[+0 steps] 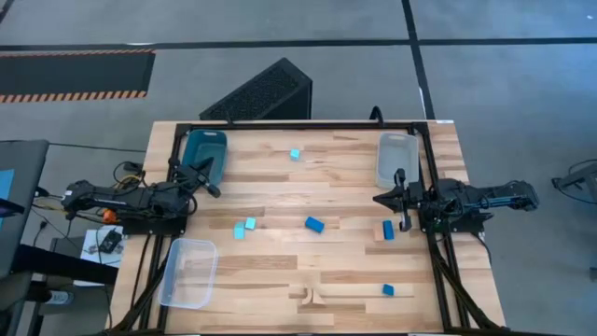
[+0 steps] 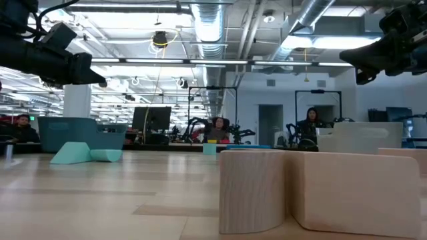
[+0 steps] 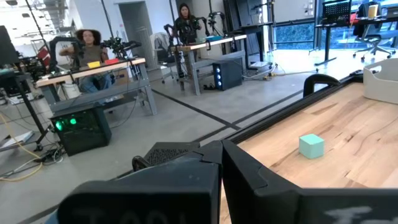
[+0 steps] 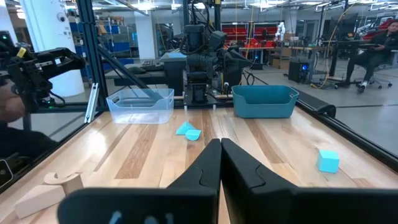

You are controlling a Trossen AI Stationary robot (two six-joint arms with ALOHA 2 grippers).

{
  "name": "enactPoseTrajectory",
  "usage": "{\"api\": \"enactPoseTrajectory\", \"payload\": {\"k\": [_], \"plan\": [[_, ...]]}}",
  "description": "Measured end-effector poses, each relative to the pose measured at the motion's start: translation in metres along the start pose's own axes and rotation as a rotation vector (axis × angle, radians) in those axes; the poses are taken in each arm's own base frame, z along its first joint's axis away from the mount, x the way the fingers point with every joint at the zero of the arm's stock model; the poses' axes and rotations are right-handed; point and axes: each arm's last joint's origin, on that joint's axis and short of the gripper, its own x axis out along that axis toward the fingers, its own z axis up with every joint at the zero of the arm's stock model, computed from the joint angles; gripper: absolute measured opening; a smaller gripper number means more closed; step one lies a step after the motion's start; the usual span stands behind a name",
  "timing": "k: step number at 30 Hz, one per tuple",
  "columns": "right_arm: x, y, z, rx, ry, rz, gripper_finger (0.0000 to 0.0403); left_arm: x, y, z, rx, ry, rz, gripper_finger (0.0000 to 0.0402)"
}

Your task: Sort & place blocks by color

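Note:
Both grippers are shut, empty and held above the table. My left gripper [image 1: 211, 183] [image 3: 221, 148] is at the left edge, beside the teal tray [image 1: 203, 153]. My right gripper [image 1: 381, 199] [image 4: 219, 147] is at the right edge, near a dark blue block [image 1: 388, 230]. On the table lie a turquoise cube [image 1: 295, 155] [image 3: 311, 145] [image 4: 328, 160], two turquoise pieces [image 1: 244, 228] [image 4: 188, 131], a dark blue block [image 1: 314, 224], another blue block [image 1: 388, 290] and bare wood blocks [image 1: 312, 297] [image 2: 267, 190] near the front edge.
A pale tray [image 1: 398, 159] stands at the far right and a clear tray [image 1: 188, 271] at the near left. A black metal frame [image 1: 308, 125] runs around the table. People sit at desks in the room beyond.

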Motion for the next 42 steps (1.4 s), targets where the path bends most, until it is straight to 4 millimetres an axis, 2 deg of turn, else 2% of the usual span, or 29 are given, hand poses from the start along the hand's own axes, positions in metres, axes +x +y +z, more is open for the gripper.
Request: {"api": "enactPoseTrajectory", "payload": {"k": [17,23,27,31,34,36,38,42], "plan": [[0.000,0.000,0.000,-0.001,0.001,0.001,0.0033,0.000,0.000,0.000,-0.006,0.000,-0.001,0.0000],[-0.001,-0.005,0.007,-0.276,-0.015,-0.107,0.0033,0.000,-0.001,0.001,-0.033,-0.004,-0.023,0.0000],[-0.001,-0.006,0.008,-0.309,-0.015,-0.124,0.0033,0.001,0.001,0.010,-0.005,-0.068,-0.029,0.0000],[-0.001,-0.006,0.007,-0.340,0.001,-0.125,0.0033,0.002,0.000,0.022,0.066,-0.182,-0.147,0.0000],[-0.002,-0.007,0.008,-0.520,0.013,-0.153,0.0033,0.001,0.000,0.030,0.059,-0.297,-0.277,0.0000],[-0.002,-0.008,0.010,-0.563,-0.004,-0.162,0.0033,0.002,0.001,0.033,0.036,-0.341,-0.313,0.0000],[-0.002,-0.007,0.016,-0.482,-0.081,-0.141,0.0033,0.005,0.003,0.033,0.030,-0.351,-0.297,0.0000],[-0.005,-0.006,0.032,-0.046,-0.267,-0.108,0.0033,0.011,0.006,0.030,0.042,-0.315,-0.245,0.0000]]}}
